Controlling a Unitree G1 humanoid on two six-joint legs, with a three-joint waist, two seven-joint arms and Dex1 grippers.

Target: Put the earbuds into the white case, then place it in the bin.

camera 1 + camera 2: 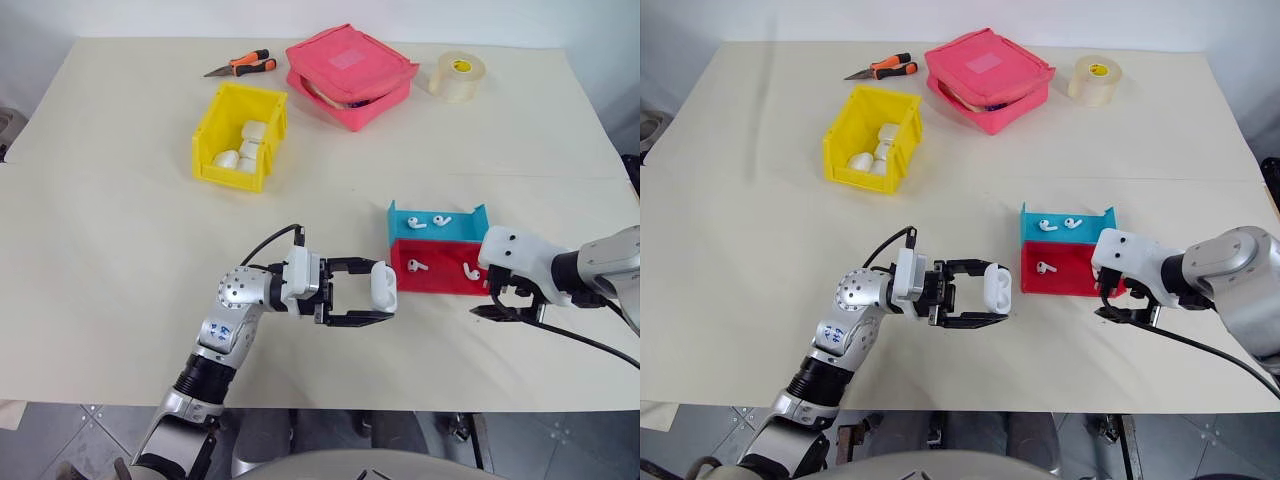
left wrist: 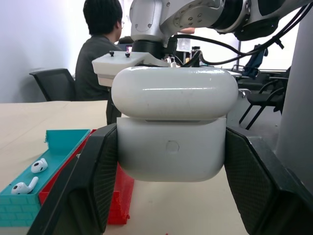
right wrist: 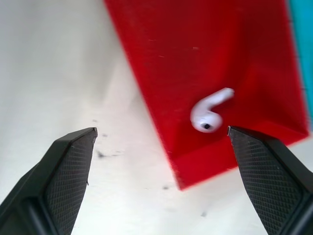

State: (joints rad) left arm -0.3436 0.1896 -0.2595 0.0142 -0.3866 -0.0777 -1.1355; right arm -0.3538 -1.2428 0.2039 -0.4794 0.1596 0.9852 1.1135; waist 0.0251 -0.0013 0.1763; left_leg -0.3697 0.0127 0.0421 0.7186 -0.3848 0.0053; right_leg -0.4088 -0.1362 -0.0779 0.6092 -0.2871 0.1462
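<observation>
White case (image 1: 384,288) sits clamped between the left gripper's (image 1: 372,291) jaws at lower centre of the frame, lid open. Right gripper (image 3: 161,142) hangs with jaws wide apart over the red tray's (image 1: 440,277) corner — one earbud (image 3: 209,111) lies just ahead of its fingertips. Two more earbuds (image 1: 428,221) rest in the blue tray (image 1: 400,228). Yellow bin (image 1: 213,125) waits at upper left. Best approach, I judge: centre on the bud's stem, descend gently, close softly — glossy plastic slips.

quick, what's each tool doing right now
left tool: shut on the white case, held above the table.
right tool: open, holding nothing, over an earbud in the red tray.
</observation>
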